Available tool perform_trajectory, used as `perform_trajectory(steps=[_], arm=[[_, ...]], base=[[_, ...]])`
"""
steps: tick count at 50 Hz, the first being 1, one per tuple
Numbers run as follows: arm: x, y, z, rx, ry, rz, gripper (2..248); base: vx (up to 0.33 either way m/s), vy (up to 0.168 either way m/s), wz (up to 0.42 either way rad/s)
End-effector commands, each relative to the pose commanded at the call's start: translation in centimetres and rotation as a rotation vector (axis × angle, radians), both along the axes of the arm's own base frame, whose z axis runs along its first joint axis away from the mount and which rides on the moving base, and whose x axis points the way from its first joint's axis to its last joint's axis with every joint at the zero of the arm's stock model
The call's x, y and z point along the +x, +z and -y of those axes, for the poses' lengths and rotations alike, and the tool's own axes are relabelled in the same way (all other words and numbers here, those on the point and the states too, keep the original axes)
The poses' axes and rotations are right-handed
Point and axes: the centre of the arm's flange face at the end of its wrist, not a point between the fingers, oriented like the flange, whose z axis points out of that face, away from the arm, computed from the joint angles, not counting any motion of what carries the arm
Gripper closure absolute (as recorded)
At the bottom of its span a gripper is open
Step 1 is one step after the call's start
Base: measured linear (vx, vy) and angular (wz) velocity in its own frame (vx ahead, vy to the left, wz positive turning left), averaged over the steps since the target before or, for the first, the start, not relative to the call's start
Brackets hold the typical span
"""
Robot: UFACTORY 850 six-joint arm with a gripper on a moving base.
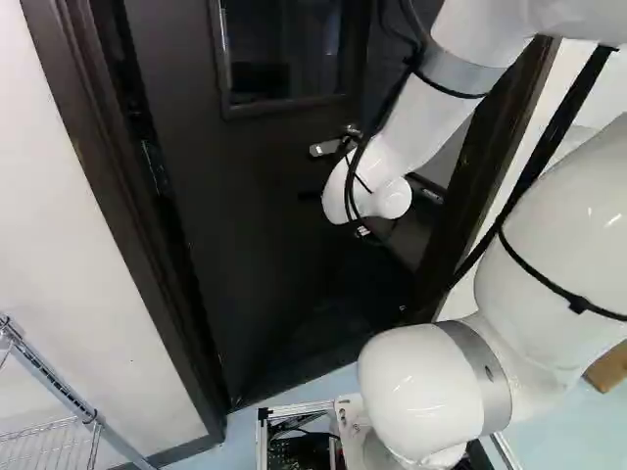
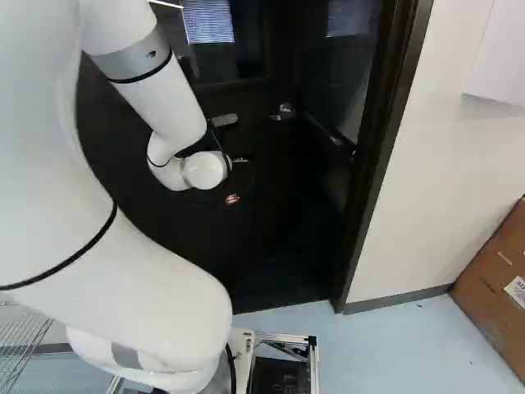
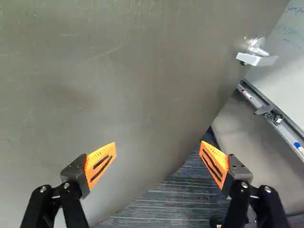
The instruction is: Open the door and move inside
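Note:
The dark door (image 1: 245,215) with a window stands ajar, swung away from the base, its silver lever handle (image 1: 326,148) left of my wrist in the left base view. My black gripper (image 2: 232,199) is held out before the dark door and is hard to make out there. In the wrist view my gripper (image 3: 157,158) is open, its orange pads wide apart with nothing between them. Ahead of it spreads the door's face (image 3: 118,85), and a handle (image 3: 256,52) sits near the door's far edge. One finger overlaps the door, the other the opening beside it.
A dark frame (image 2: 385,156) borders the doorway. Past the door's edge are striped carpet (image 3: 166,204) and a whiteboard with a marker tray (image 3: 280,124). A wire rack (image 1: 54,387) stands at the left of the left base view; a cardboard box (image 2: 496,283) is by the right wall.

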Motion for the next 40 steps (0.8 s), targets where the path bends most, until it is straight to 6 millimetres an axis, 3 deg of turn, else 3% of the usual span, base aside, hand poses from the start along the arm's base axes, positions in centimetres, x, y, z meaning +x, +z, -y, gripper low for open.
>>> perform_trajectory(steps=[17,40], arm=[[3.0,0.1,-1.7,0.0,0.037,-0.001,3],[5.2,0.1,-4.1,0.0,0.088,0.001,3]], base=[[0.0,0.0,0.0],[0.0,0.0,0.0]])
